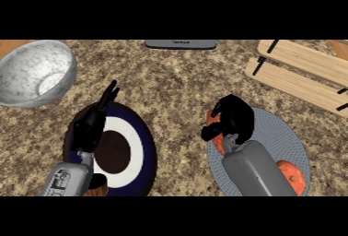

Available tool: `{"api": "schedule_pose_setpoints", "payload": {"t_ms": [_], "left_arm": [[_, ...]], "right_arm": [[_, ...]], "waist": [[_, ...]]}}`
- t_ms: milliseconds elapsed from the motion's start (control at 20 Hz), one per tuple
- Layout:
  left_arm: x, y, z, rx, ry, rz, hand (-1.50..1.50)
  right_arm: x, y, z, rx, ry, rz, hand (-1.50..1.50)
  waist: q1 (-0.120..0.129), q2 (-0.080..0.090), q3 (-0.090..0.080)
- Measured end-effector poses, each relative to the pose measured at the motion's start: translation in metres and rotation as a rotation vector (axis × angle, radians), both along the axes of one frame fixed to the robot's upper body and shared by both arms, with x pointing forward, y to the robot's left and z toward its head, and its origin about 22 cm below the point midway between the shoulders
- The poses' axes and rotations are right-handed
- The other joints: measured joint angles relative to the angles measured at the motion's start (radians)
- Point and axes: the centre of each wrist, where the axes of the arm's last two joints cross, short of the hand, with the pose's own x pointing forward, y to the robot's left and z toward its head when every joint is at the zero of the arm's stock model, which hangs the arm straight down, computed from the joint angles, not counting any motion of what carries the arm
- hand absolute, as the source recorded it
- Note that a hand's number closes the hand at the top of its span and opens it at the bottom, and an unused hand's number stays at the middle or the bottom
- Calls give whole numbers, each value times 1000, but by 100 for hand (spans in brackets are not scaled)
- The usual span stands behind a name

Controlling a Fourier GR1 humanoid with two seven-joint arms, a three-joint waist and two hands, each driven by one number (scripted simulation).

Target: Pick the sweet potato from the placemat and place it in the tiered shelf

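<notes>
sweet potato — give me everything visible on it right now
The sweet potato is orange-red with a smooth, slightly mottled skin. It lies on the round grey-blue placemat, mostly hidden: the right hand is curled over it, so only an orange sliver by the fingers shows. Whether it is lifted off the mat cannot be told.

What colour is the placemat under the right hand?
Pale blue-grey, finely textured placemat; head view shows it best.
</notes>
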Motion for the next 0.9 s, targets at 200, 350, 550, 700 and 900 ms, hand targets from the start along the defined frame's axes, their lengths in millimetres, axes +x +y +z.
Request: {"api": "schedule_pose_setpoints", "payload": {"t_ms": [200,350,550,700,900], "left_arm": [[3,-5,0,2,-3,-5,0],[3,-5,0,3,-3,1,0],[-1,-1,-2,2,4,5,0],[-2,-1,-2,-4,9,9,0],[-2,4,-1,-2,6,23,0]], "right_arm": [[10,27,25,50,-160,20,150],[13,41,49,90,-303,27,150],[12,58,80,78,-451,40,150],[11,67,102,64,-542,27,150],[15,70,135,10,-643,-35,150]], "waist": [[4,0,0],[2,-2,0],[-4,-6,0],[-10,-9,-1],[-25,-14,-1]]}}
